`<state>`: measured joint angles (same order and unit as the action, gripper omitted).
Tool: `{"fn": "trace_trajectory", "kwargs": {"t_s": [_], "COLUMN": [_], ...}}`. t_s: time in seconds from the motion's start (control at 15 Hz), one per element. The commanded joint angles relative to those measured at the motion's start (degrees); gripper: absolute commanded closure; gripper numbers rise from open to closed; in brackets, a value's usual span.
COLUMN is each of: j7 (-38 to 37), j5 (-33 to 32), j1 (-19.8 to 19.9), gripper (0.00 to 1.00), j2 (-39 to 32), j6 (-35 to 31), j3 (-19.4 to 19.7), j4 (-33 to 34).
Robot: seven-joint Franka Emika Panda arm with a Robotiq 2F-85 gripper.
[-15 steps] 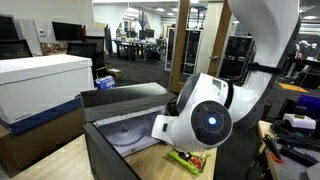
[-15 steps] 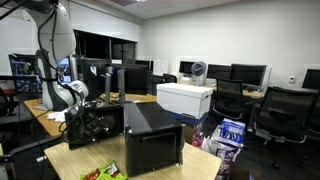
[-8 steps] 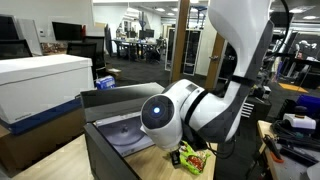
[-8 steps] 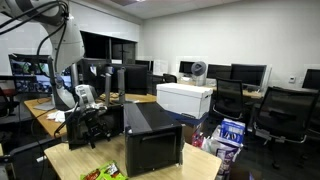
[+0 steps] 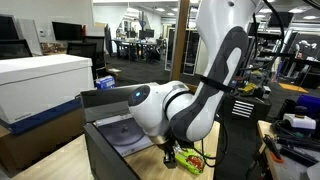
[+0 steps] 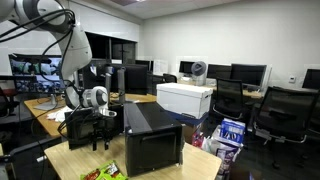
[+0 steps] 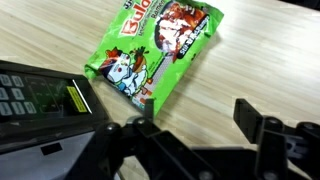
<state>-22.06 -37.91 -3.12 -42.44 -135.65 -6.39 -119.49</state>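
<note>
Green snack packet (image 7: 158,50) on wooden table (image 7: 265,60), just ahead of spread, empty gripper (image 7: 195,118).

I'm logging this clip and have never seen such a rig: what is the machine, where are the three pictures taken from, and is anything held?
The white machine is a jointed robot arm. Two pictures come from cameras standing in the office; the third from a camera on the arm's wrist. Its end effector, a two-fingered claw, hangs open over a wooden table and holds nothing. Below it lies a green snack packet, beside a black device with a keypad.
</note>
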Motion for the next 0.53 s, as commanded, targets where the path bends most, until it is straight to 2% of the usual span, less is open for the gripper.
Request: {"fn": "trace_trajectory", "kwargs": {"t_s": [0.0, 0.47], "j7": [9.39, 15.1], "j5": [9.3, 18.52], "j1": [0.21, -0.66], "gripper": [0.48, 0.95], "j2": [0.31, 0.19], "j6": [-1.78, -8.87], "j3": [1.23, 4.3], "j4": [0.43, 0.62]}}
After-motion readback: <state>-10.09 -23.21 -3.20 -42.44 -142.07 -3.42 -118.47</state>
